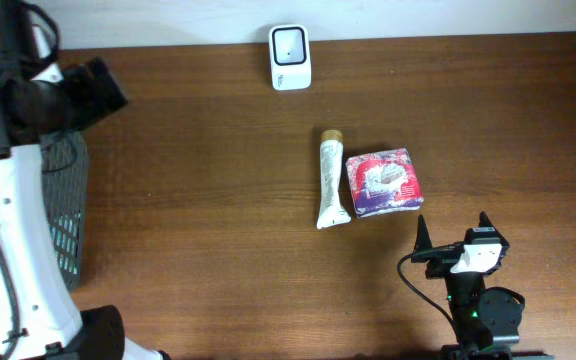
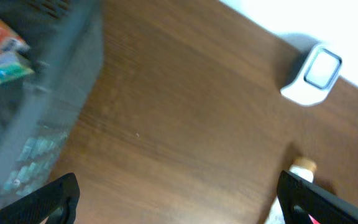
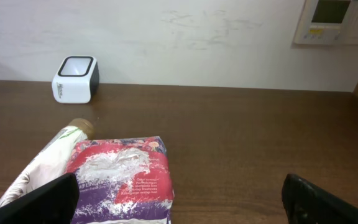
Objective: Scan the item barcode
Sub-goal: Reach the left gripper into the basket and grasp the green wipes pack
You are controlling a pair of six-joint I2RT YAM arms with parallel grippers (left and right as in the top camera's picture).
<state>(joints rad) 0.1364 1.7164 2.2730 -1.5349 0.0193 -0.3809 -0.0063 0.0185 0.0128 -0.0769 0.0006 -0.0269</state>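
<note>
Right tool (image 1: 452,225) spread wide, near pouch (image 1: 384,182), tube (image 1: 332,180) beside

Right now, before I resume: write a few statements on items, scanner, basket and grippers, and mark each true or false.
1. The tube lies right beside the packet. True.
2. The right gripper holds the packet. False: it is open and empty, short of the packet.
3. The scanner stands at the table's far edge, by the wall. True.
4. The basket is empty. False: the left wrist view shows items in it, including an orange box.
5. The left gripper is shut. False: it is wide open with nothing between its fingers.
</note>
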